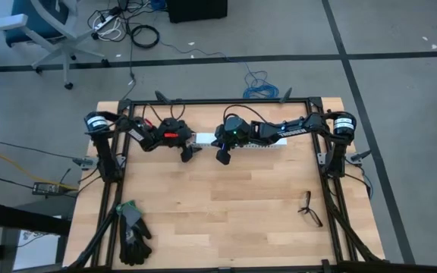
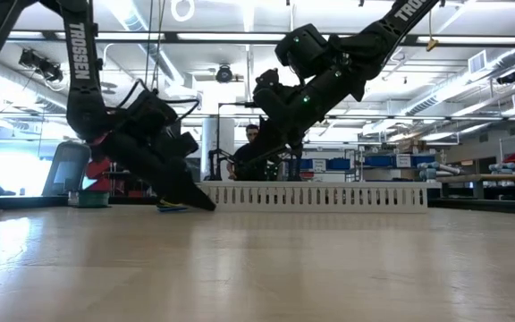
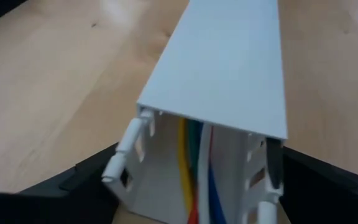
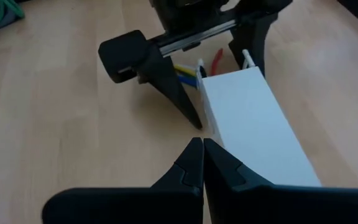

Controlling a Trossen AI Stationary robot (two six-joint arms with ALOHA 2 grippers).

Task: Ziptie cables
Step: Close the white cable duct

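Left wrist view: yellow, green, white, blue, red cables inside white duct.

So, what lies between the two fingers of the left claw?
In the left wrist view, the end of the long white slotted plastic duct sits between the fingers, with coloured wires inside.

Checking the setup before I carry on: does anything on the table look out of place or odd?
Coloured wires run inside the white slotted duct, whose end sits between the left end effector's open fingers. Stray items lie away from the work: a black glove and spectacles near the table's front.
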